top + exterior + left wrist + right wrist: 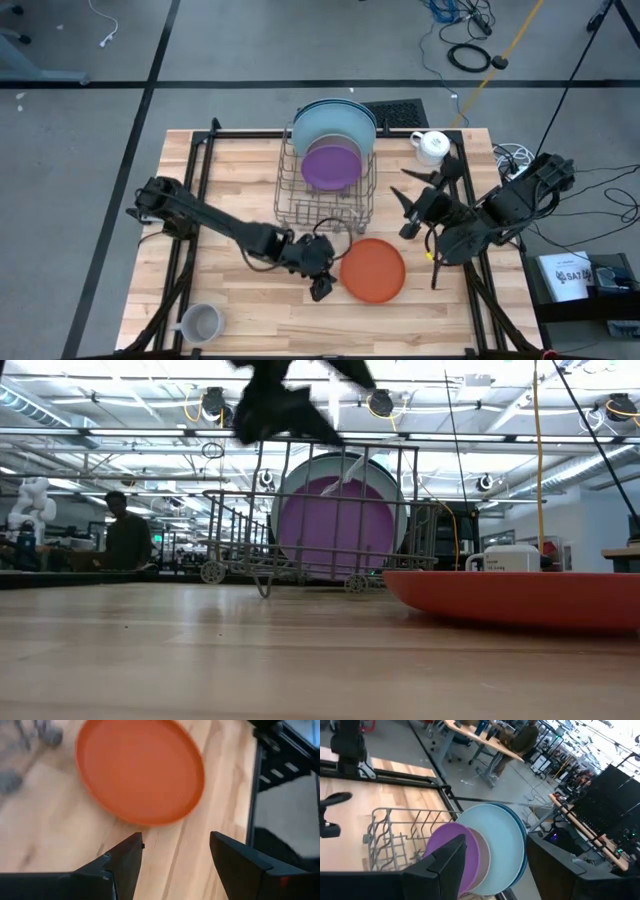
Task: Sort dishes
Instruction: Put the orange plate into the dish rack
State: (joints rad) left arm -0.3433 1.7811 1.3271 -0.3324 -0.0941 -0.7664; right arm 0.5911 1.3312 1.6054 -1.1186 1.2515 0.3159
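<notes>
- There is a white box (pixel 566 272) on a black stand to the right of the wooden surface (pixel 240 170). It has dark writing on it, but the letters are too small to read.
- The left arm reaches low across the surface, from the left side to the middle. Its left claw (pixel 320 285) points down at the wood, just beside the orange plate (pixel 372 269).
- The left claw's two fingers (pixel 125 862) are spread apart and hold nothing. The orange plate (pixel 140 770) lies flat on the surface in front of them.
- The right arm bends in from the right side. Its right claw (pixel 418 200) hangs up in the air, to the right of the wire dish rack (pixel 325 195). Its fingers are half open and it holds nothing.
- A purple plate (pixel 330 166) stands on its edge in the dish rack. Behind it stands a light blue plate (pixel 335 125), with a dark blue plate (pixel 371 119) at the very back.
- A white mug (pixel 432 147) sits near the far right corner of the surface.
- A grey mug (pixel 201 322) sits near the front left corner.
- A person (pixel 125 538) sits far back in the room.
</notes>
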